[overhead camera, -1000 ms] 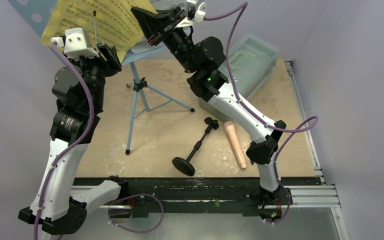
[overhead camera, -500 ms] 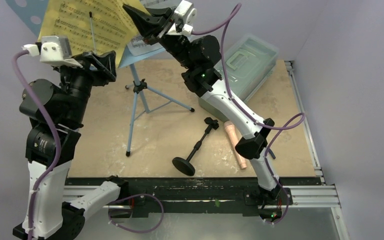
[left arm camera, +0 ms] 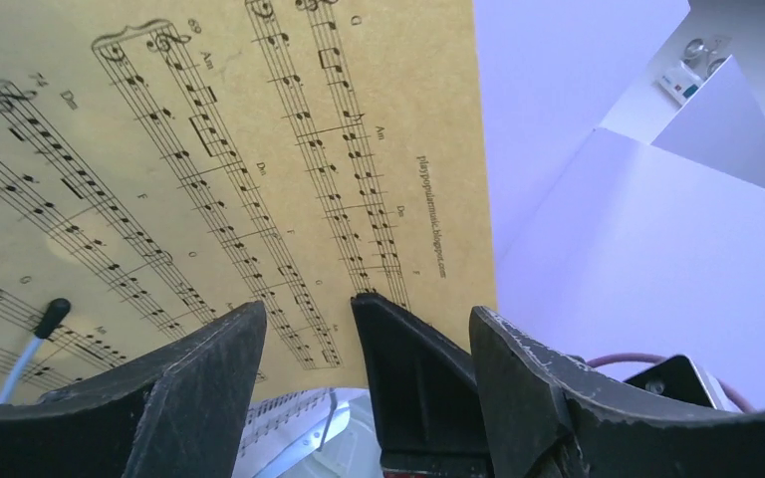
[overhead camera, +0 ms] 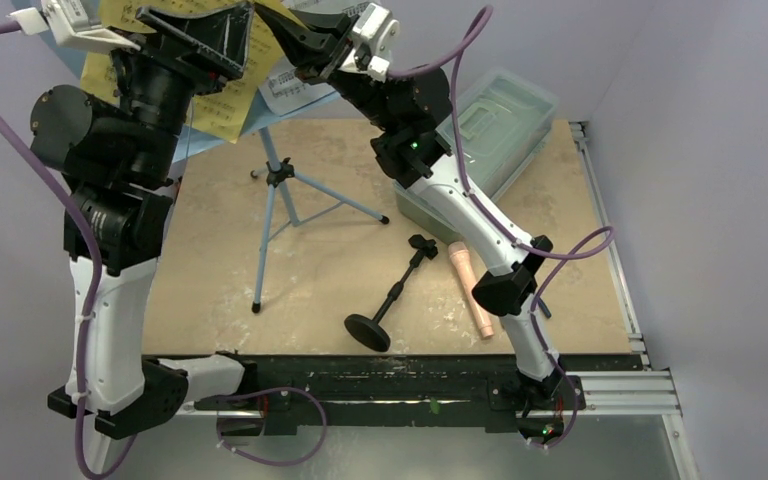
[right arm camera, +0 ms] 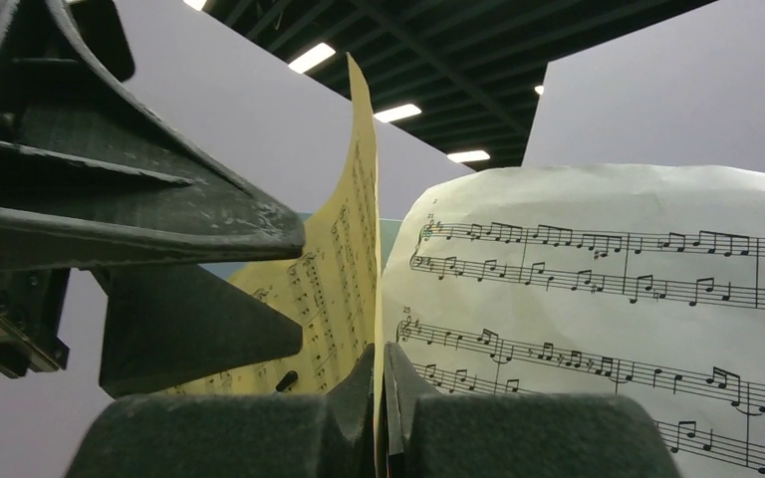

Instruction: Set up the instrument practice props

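Yellow sheet (right arm camera: 344,259) sits up top at the music stand's desk, pinched at its right edge by the right gripper (right arm camera: 379,373). R wrist cam shows the paper edge-on, running straight down into the closed pads and curling at the top. White sheet (right arm camera: 608,299) is just beside it on the right, slightly crumpled, w/ printed staves. Top cam can't show that pinch, only yellow lapping over white w/ both grippers crowded in front.

L wrist cam gives the yellow sheet face-on: matte paper, black staves, chord letters, a small line of print down the margin. A thin pale rod (left arm camera: 30,349) w/ black tip lies across its lower left. Left gripper (left arm camera: 367,311) is open, jaws wide apart, w/ only the right gripper's dark wedge tip btwn them. Its pads are scuffed, grey at the edges.

Only top cam shows the rest. Music stand (overhead camera: 268,235) is light blue w/ a thin tube pole, black hub and three splayed legs, upright on the table's (overhead camera: 320,270) left-centre. Mic stand (overhead camera: 397,287) is black and lies on its side, its round flat base toward the near edge. Toy mic (overhead camera: 460,262) is peach-pink and smooth, lying just right of it, partly under the R arm. Clear box (overhead camera: 505,115) is lidded and translucent, at back right. The table is tan, mottled w/ pale scuffs.
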Robot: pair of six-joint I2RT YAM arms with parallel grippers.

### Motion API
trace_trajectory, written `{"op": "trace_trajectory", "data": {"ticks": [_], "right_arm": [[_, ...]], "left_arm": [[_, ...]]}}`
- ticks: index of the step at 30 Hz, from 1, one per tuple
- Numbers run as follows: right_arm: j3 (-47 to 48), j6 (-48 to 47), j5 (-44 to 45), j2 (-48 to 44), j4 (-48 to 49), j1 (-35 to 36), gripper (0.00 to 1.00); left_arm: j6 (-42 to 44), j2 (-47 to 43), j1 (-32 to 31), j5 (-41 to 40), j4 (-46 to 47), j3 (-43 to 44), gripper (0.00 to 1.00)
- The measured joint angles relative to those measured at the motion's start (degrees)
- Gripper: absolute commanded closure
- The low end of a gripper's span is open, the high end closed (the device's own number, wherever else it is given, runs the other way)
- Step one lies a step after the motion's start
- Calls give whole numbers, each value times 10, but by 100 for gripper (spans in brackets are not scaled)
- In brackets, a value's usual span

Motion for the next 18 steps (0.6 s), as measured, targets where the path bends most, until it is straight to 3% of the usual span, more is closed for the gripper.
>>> {"op": "trace_trajectory", "data": {"ticks": [4, 8, 14, 18], "right_arm": [[-1, -3, -5, 0, 0, 0, 100], [-10, -2, -14, -3, 0, 0, 100], [-40, 3, -32, -23, -9, 0, 100], [-47, 4, -46, -37, -16, 0, 100]], "left_arm": [[-30, 15, 0, -8, 11, 3, 26], [23, -8, 0, -7, 42, -12, 20], [262, -10, 0, 71, 7, 86, 15], [441, -33, 0, 89, -16, 85, 15]]}}
